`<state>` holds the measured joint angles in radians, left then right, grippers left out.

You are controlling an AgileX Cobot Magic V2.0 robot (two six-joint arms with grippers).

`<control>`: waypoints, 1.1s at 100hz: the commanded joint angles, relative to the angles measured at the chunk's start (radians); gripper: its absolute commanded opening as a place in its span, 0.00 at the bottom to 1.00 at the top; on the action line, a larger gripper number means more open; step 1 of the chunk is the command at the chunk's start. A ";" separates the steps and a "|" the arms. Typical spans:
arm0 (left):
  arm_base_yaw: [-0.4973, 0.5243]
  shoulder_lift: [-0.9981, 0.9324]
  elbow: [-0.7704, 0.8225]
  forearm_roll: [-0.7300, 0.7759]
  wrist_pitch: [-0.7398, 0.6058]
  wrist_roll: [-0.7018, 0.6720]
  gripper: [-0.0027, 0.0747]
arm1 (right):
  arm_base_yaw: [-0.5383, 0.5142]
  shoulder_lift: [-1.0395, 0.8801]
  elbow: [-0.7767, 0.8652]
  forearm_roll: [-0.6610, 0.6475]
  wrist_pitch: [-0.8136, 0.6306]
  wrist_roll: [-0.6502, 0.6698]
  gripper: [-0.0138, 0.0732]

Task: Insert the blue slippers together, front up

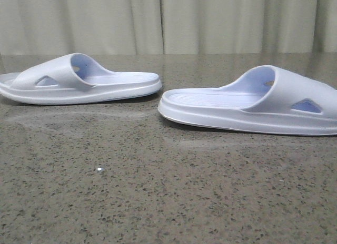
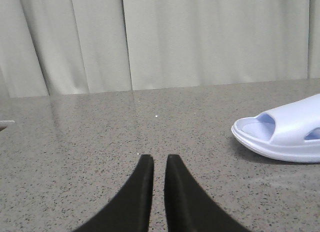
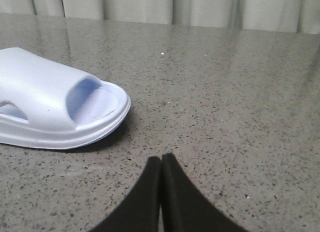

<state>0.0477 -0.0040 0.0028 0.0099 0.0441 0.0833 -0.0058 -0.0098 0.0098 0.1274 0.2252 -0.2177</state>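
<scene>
Jaws on my left gripper [image 2: 154,158] sit nearly shut, a thin gap between the black fingertips, holding nothing and hovering low over the speckled grey surface [image 1: 158,191]; those on my right gripper [image 3: 161,159] are pressed together, likewise empty. Neither arm shows in the front view, so I judge the task has barely begun. From left to right there, the left slipper [image 1: 79,81] lies flat on its sole with its heel end pointing toward the middle, and the right slipper [image 1: 253,104] lies flat just beside it and a little nearer the camera, heel end also inward; the two heel ends come close but do not touch. A pale curtain [image 1: 168,20] hangs behind. To do the first reach well, I would part each pair of jaws wide before approaching, then take each slipper by the wide strap or the thick sole edge, since the foam looks soft and could flex or slide on this glossy stone.
</scene>
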 commanded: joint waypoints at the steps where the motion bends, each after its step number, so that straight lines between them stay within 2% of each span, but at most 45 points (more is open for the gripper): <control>1: 0.002 -0.030 0.009 -0.010 -0.078 -0.001 0.05 | -0.008 -0.020 0.022 -0.005 -0.075 0.002 0.07; 60: 0.002 -0.030 0.009 -0.010 -0.078 -0.001 0.05 | -0.008 -0.020 0.022 -0.005 -0.075 0.002 0.07; 110: 0.002 -0.030 0.009 -0.010 -0.078 -0.001 0.05 | -0.008 -0.020 0.022 0.002 -0.166 0.002 0.07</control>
<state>0.0477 -0.0040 0.0028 0.0099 0.0441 0.0833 -0.0058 -0.0098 0.0098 0.1274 0.1678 -0.2177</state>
